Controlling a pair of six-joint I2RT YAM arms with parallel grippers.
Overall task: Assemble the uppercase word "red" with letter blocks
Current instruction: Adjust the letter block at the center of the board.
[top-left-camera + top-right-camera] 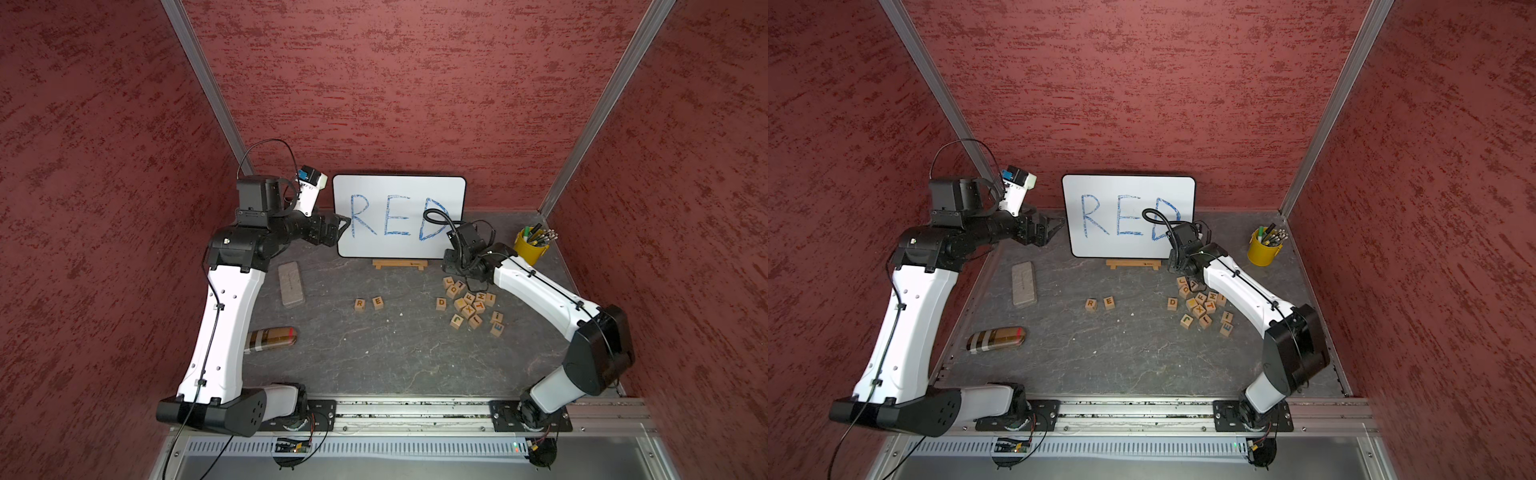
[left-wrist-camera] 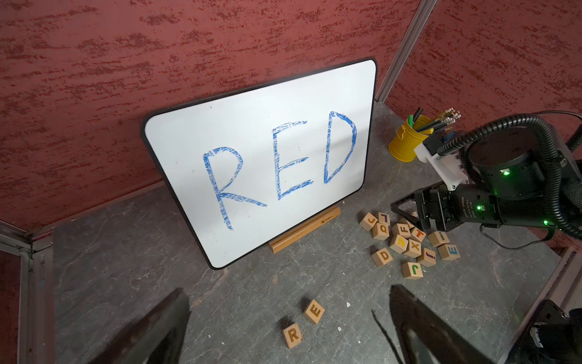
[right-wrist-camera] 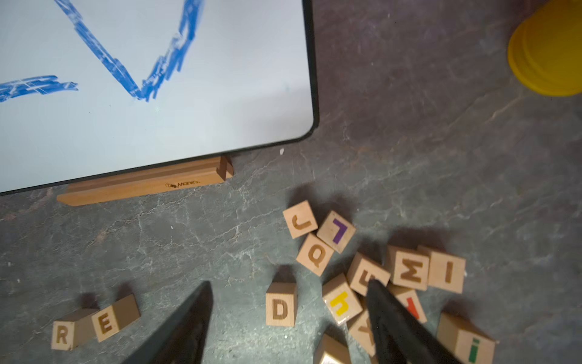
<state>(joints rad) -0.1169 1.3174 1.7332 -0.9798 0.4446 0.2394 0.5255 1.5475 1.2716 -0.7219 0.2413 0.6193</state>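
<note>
The R block (image 1: 360, 304) and the E block (image 1: 377, 302) sit side by side at mid-table, R to the left, in front of the whiteboard. The D block (image 1: 441, 304) stands apart to their right, at the left edge of a heap of other letter blocks. My right gripper (image 3: 289, 284) hangs open over that heap; in the right wrist view the D block (image 3: 280, 307) lies on the table between the fingers, touching neither. My left gripper (image 2: 289, 291) is open and empty, raised at the back left beside the board, with R (image 2: 293, 335) and E (image 2: 314, 311) below it.
A whiteboard (image 1: 399, 216) with blue RED leans on a wooden stand (image 1: 400, 264) at the back. Several other letter blocks (image 1: 473, 305), a blue E (image 1: 497, 329) among them, crowd the right. A yellow pen cup (image 1: 530, 249) stands back right; an eraser (image 1: 291, 284) and a brown case (image 1: 270, 340) lie left.
</note>
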